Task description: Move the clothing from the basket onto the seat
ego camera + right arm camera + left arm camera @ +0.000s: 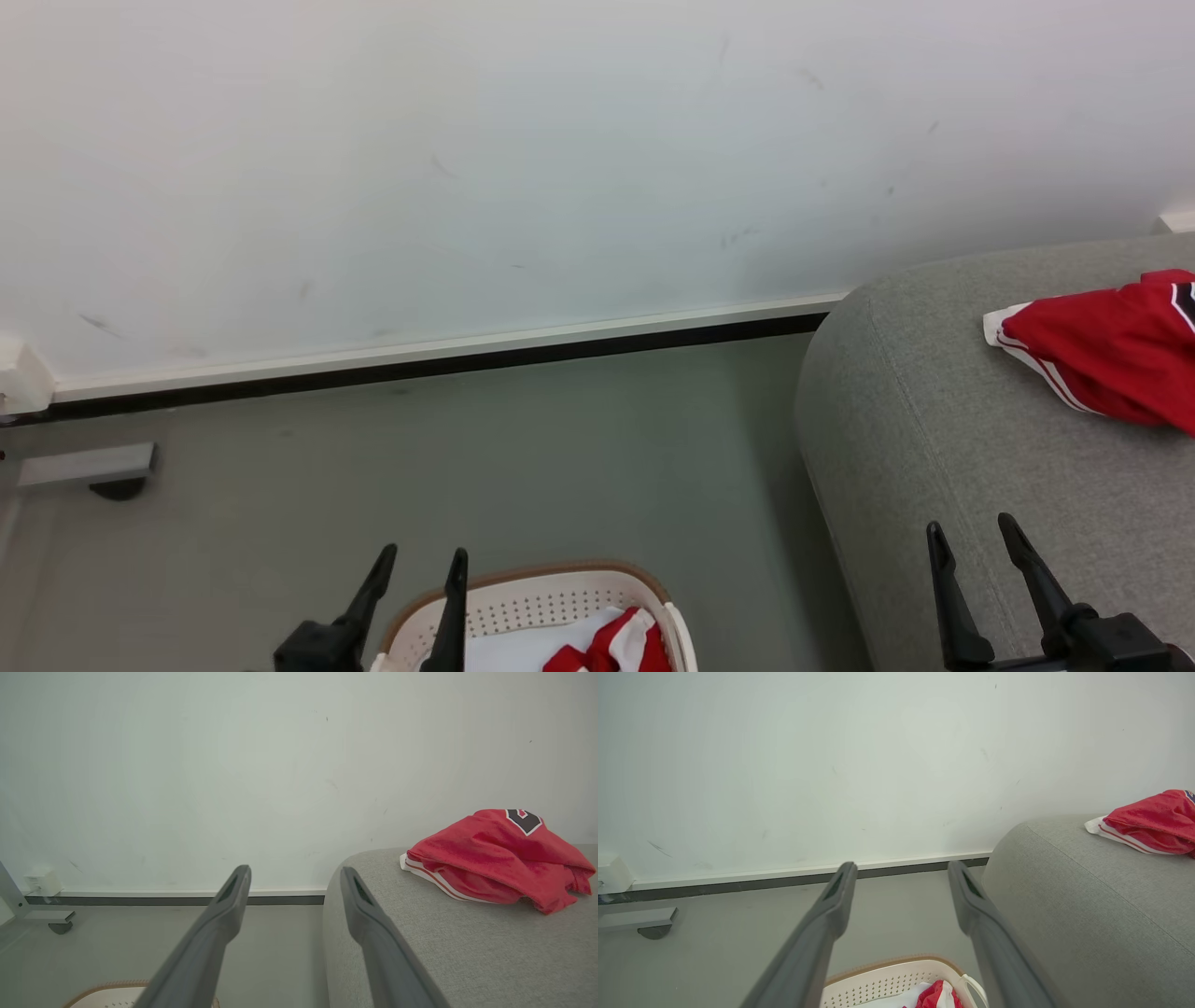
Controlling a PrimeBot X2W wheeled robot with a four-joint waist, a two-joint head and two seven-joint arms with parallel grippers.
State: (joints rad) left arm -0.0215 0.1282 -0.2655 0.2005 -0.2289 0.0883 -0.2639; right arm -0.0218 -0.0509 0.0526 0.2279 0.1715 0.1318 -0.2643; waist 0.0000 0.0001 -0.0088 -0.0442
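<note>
The left gripper stands wide open and empty. Its two long dark fingers narrow to thin tips and, in the head view, they cross the left edge of the basket. The basket is oval, of cream plastic with rows of small holes in its wall and a brown band along the rim. It stands on the smooth grey floor. Inside lies crumpled clothing, soft red cloth with white stripes.

The right gripper is also wide open and holds nothing. It hangs at the edge of the seat, a big grey cushion of coarse woven fabric with rounded edges and one seam. On the seat, well apart from the fingers, lies a loosely heaped red garment with white trim and a black-and-white emblem.
</note>
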